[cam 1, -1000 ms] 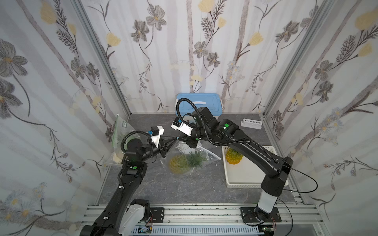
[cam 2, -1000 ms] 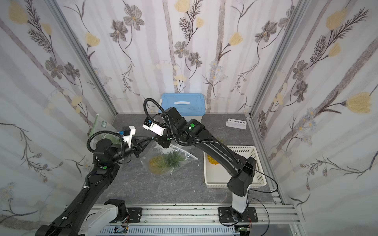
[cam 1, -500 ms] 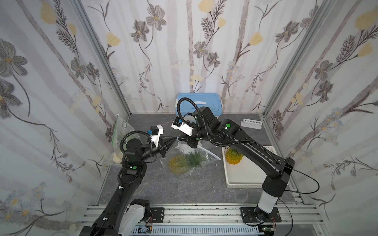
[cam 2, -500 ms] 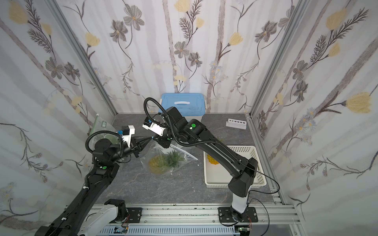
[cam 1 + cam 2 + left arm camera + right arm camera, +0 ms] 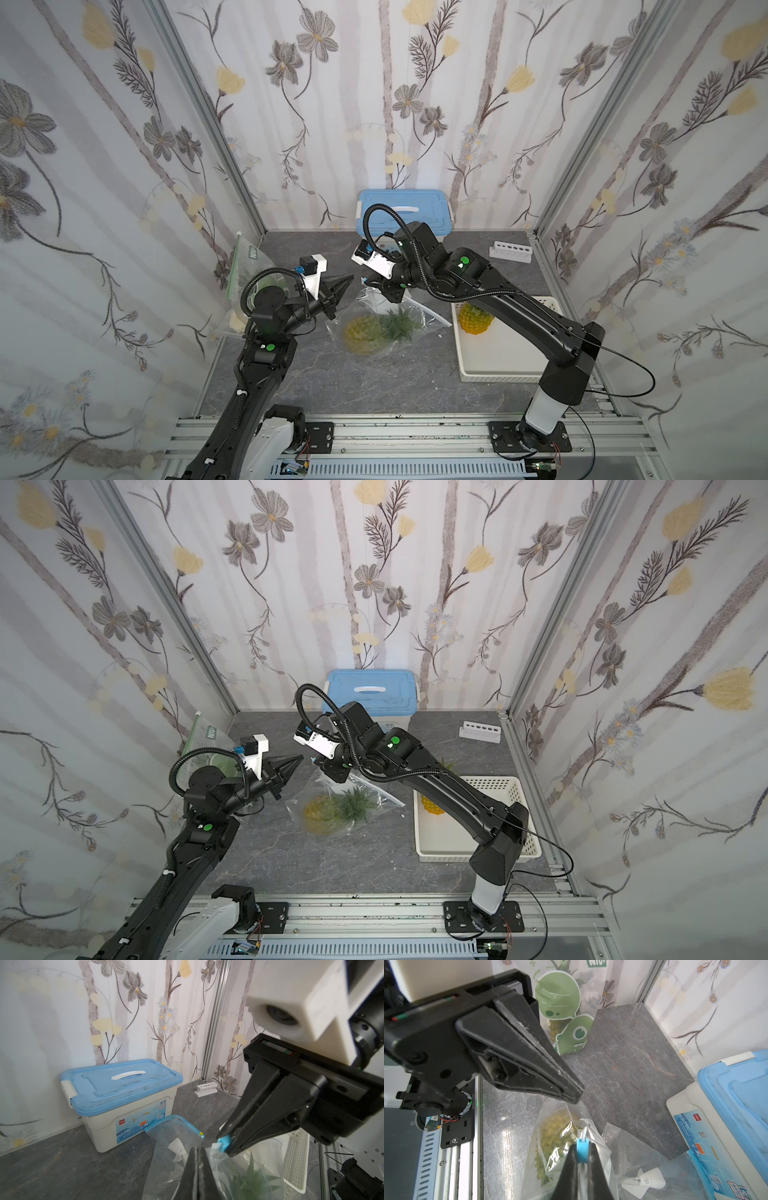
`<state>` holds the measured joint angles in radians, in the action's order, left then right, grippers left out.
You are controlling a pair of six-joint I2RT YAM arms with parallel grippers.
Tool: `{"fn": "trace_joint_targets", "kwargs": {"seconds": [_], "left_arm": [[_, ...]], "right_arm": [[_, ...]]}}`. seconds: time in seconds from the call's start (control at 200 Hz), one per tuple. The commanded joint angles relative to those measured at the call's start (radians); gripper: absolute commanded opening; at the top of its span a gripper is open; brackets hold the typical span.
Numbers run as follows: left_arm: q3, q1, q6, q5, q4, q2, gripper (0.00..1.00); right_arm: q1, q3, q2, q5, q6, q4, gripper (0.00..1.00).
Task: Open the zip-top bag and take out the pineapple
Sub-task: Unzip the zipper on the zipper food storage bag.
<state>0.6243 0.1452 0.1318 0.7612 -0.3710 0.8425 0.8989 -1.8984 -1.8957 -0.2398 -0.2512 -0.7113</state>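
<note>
In both top views the clear zip-top bag point(image 5: 409, 322) point(image 5: 370, 800) hangs mid-table with its lower end on the floor. The pineapple point(image 5: 362, 333) point(image 5: 319, 811) lies inside it, crown toward the right. My right gripper point(image 5: 367, 284) point(image 5: 582, 1147) is shut on the bag's blue zipper slider point(image 5: 582, 1150) point(image 5: 223, 1142) and holds the bag's top edge up. My left gripper point(image 5: 350, 277) point(image 5: 197, 1148) is shut, its tip right at the bag's top beside the slider. Whether film is pinched between its jaws does not show.
A blue-lidded storage box point(image 5: 403, 210) stands at the back wall, with a white tube rack point(image 5: 512, 251) to its right. A white basket point(image 5: 498, 361) at the right holds another pineapple point(image 5: 476, 320). A green-printed bag point(image 5: 249, 270) leans in the left corner. A second clear bag point(image 5: 176, 1132) lies behind.
My left gripper's jaws have closed the last bit, and its tip has drawn slightly back from the slider. The hanging bag and pineapple look blurred. The right arm has hardly shifted.
</note>
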Motion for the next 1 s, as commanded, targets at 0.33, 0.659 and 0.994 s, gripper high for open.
{"fn": "trace_joint_targets", "kwargs": {"seconds": [0.33,0.659,0.994], "left_arm": [[0.005,-0.001,-0.037,0.230,-0.072,0.092,0.43],[0.030,0.002,-0.072,0.295,-0.082,0.131,0.47],[0.120,0.032,-0.087,0.319,-0.120,0.239,0.46]], "right_arm": [[-0.002,0.019,0.029,-0.007,-0.008,0.073,0.00],[-0.002,0.010,0.046,-0.016,-0.017,0.075,0.00],[0.003,-0.011,0.031,-0.047,-0.020,0.069,0.00]]}}
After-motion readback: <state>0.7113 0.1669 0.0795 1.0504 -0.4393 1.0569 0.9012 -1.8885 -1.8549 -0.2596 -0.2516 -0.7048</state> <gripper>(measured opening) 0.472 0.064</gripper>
